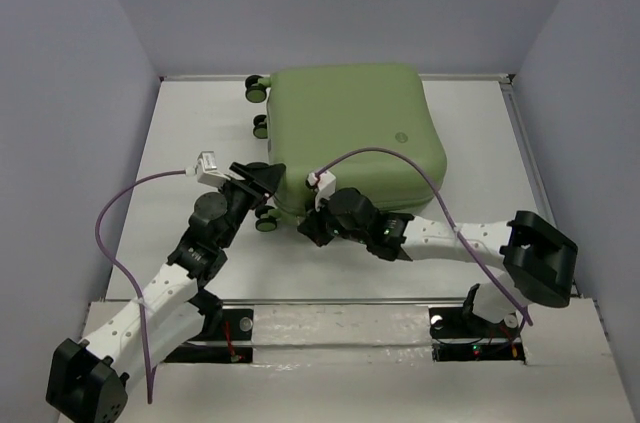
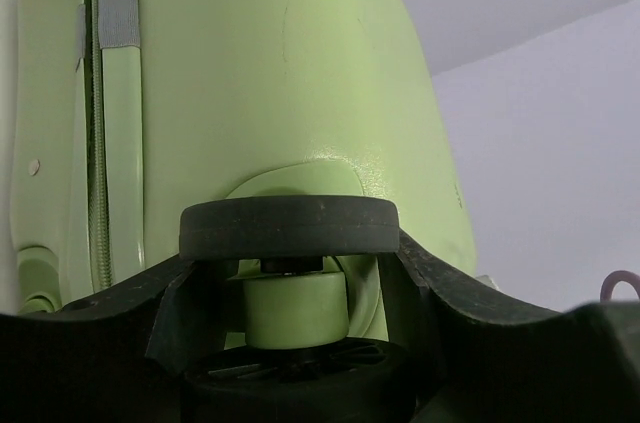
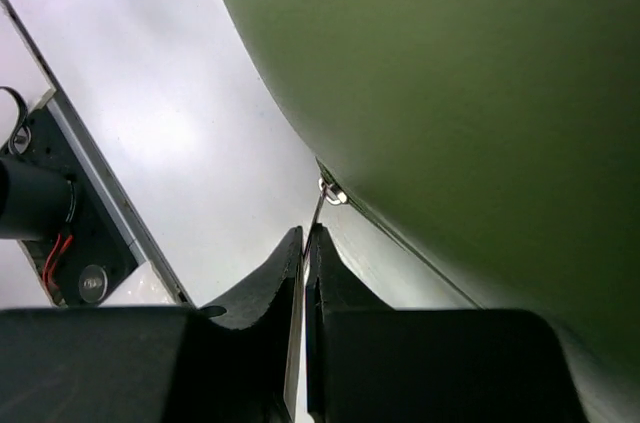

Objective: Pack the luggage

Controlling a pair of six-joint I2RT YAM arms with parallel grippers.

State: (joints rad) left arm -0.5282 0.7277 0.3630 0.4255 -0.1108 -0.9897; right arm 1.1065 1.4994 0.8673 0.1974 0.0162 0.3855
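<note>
The luggage [image 1: 355, 133], a light-green hard-shell suitcase, lies closed and flat on the white bench [image 1: 200, 143], towards its far side, with its wheels pointing left. The left pincer [image 1: 268, 181] stands partly open at the case's near-left corner. In the left wrist view it straddles a black-tyred wheel [image 2: 288, 227], and both fingers [image 2: 430, 293] meet the ends of the tyre. The right pincer [image 3: 305, 243] is at the near edge of the shell, fully closed, pinching the thin metal zipper pull [image 3: 317, 211] that hangs from the seam.
</note>
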